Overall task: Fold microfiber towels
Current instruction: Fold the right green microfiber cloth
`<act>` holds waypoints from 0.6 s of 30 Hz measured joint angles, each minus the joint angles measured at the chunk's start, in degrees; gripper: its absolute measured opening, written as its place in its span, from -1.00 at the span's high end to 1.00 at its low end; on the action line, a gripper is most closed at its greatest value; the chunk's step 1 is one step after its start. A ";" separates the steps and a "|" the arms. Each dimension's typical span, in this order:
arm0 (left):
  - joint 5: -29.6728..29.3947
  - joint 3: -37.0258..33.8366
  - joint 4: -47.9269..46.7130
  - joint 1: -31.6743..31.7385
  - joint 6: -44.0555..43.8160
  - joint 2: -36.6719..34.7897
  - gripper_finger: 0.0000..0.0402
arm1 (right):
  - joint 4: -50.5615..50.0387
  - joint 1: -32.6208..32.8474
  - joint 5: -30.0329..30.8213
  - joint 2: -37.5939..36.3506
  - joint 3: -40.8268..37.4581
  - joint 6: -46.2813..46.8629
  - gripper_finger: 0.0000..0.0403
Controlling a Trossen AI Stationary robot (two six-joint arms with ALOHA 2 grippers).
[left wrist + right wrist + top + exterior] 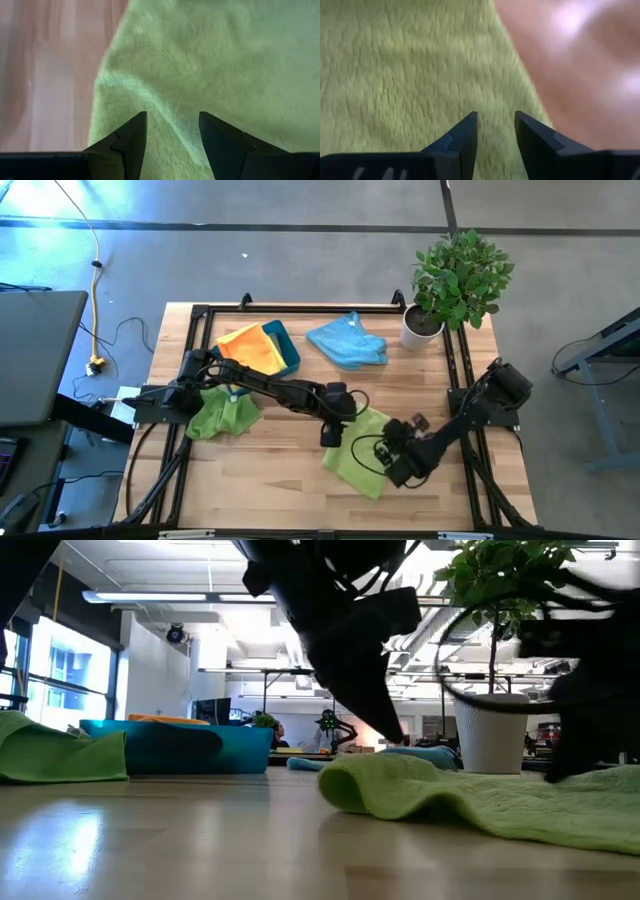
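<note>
While fingers stand apart over the lime towel (pixel 362 465) near the tabletop's front edge, left gripper (pixel 172 132) and right gripper (pixel 495 131) should pinch opposite edges evenly.

One camera hung overhead and looked straight down on the whole desk (pixel 300 480). Another sat at desk height, looking level toward the room behind. Each wrist camera pressed close over the lime green towel (pixel 362 455), which all four views shared.
</note>
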 joint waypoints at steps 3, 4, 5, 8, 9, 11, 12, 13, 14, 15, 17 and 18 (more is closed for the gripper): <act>-0.06 -0.05 -2.20 0.01 -1.43 0.00 0.15 | 0.83 -3.94 2.97 0.00 0.00 -11.24 0.40; -0.20 -0.49 -2.17 0.09 -1.97 0.00 0.15 | 1.55 -5.25 3.90 0.00 0.00 -15.20 0.40; -0.30 -1.06 -2.13 0.13 -2.64 0.00 0.15 | 2.42 -6.52 4.64 0.00 0.00 -19.02 0.40; -0.48 -2.86 -2.75 0.17 -5.24 0.00 0.15 | 3.02 -9.95 4.72 -0.01 0.43 -26.47 0.40; -0.52 -3.39 -2.82 0.17 -6.00 0.00 0.15 | 2.61 -10.85 3.67 -0.18 0.81 -27.11 0.40; -0.65 -4.80 -2.35 0.15 -6.71 0.00 0.15 | 1.09 -11.91 1.49 -1.01 1.80 -27.31 0.40; -0.78 -5.57 -2.34 0.15 -7.13 0.00 0.15 | 0.77 -12.10 0.47 -1.50 2.33 -27.34 0.40; -1.05 -6.26 -2.41 0.14 -7.57 0.00 0.15 | 0.22 -12.04 -1.03 -1.95 2.90 -27.16 0.40; -1.45 -6.66 -2.44 0.13 -7.93 -0.05 0.15 | -0.27 -11.83 -2.65 -2.61 3.36 -26.20 0.40; -1.98 -7.09 -2.96 0.11 -8.41 -0.18 0.15 | -0.78 -11.48 -4.63 -3.26 3.85 -24.65 0.40; -3.72 -7.15 -5.54 0.11 -8.50 -0.41 0.15 | -0.47 -10.51 -9.33 -4.37 4.79 -20.11 0.40; -4.64 -7.15 -6.64 0.21 -8.30 -0.47 0.15 | -0.22 -9.86 -11.46 -4.74 5.15 -17.62 0.40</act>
